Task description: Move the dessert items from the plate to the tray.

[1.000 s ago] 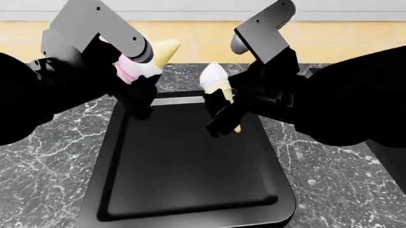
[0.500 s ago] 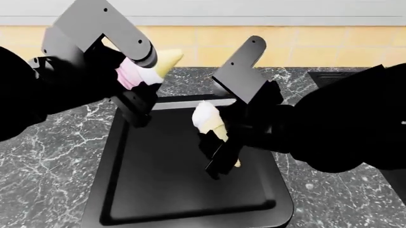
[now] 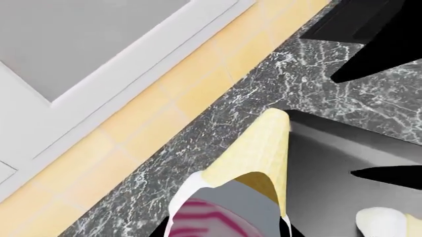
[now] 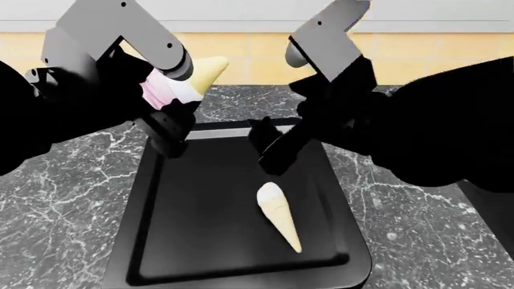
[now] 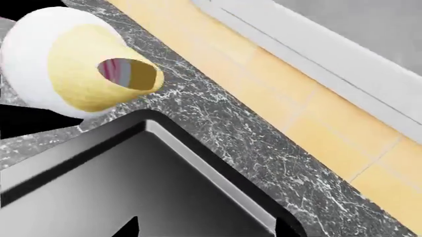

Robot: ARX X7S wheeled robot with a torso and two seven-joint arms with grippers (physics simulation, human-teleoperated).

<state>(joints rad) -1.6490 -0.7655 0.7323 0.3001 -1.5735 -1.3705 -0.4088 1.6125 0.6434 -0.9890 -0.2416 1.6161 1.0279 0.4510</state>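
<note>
No brand, label or writing is showing anywhere. The white-scoop cone (image 4: 280, 218) is lying on the black tray (image 4: 201, 241), right of centre, scoop toward the far side and tip pointing near-right. The right gripper (image 4: 273, 147) is hanging above it, apart from it, fingers spread and holding nothing. The left gripper (image 4: 168, 120) is gripping the pink-and-white cone (image 4: 183, 81) over the tray's far-left corner, wafer end pointing up and right. The tray is sitting on the dark marble counter (image 4: 64, 180), before a yellow tiled wall (image 4: 257, 51).
</note>
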